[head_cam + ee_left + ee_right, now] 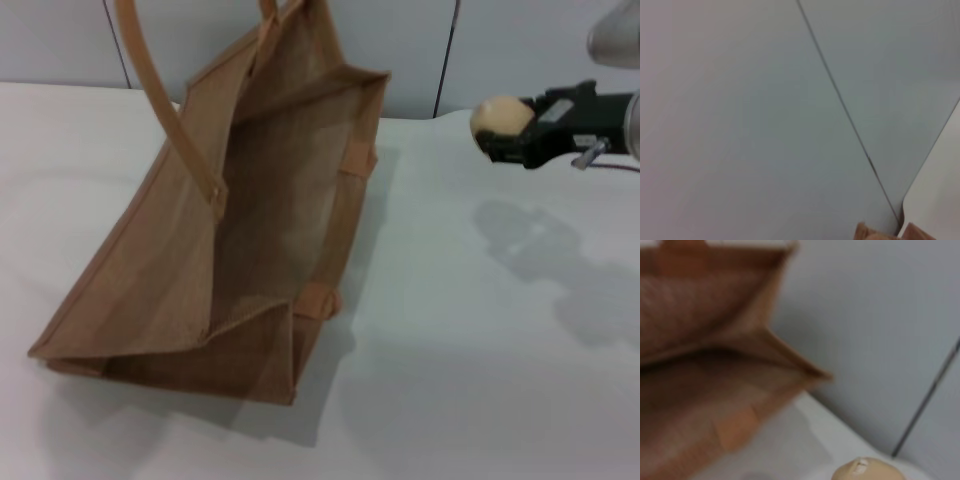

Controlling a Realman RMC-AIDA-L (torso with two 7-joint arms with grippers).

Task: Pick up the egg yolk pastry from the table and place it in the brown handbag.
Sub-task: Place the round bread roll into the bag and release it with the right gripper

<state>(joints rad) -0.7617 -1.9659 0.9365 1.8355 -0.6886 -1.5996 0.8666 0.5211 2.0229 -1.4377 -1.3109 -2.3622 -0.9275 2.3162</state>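
Note:
The brown handbag [240,230] stands tilted on the white table [480,350], its mouth open and its handle pulled up out of the top of the head view. My right gripper [503,130] is at the upper right, held above the table to the right of the bag's mouth. It is shut on the egg yolk pastry [502,116], a pale tan ball. The right wrist view shows the pastry [867,471] and the bag's open mouth [715,365] beyond it. My left gripper is out of view above the bag.
A grey panelled wall [500,50] stands behind the table. The right arm's shadow [540,245] lies on the tabletop below the gripper. The left wrist view shows the wall and a sliver of the bag's handle [865,232].

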